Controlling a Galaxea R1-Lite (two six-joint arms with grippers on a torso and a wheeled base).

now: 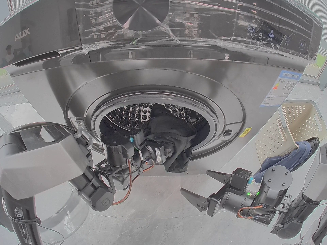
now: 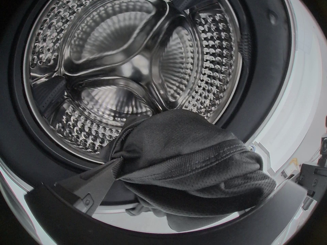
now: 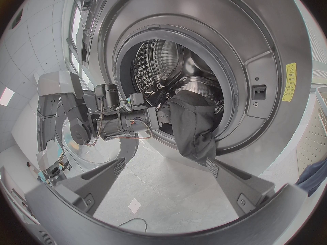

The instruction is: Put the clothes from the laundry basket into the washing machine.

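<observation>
Currently the left gripper point(image 3: 164, 114) is open against the black garment point(image 1: 170, 133) at the door opening of the washing machine point(image 1: 218, 85). The right gripper point(image 1: 195, 181) stands spread and empty, near right.

Risk: the overhanging tail may drag the garment out.

The left wrist view shows the drum point(image 2: 136, 62) bare behind it. The right wrist view shows the tail hanging outside.

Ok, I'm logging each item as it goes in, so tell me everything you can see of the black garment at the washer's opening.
The black garment is a fine-mesh knit with a stitched seam, bunched into a lump. The left gripper is open against it at the mouth of the washing machine. Its upper part lies inside the opening before the drum; its lower end hangs out over the front rim.
</observation>
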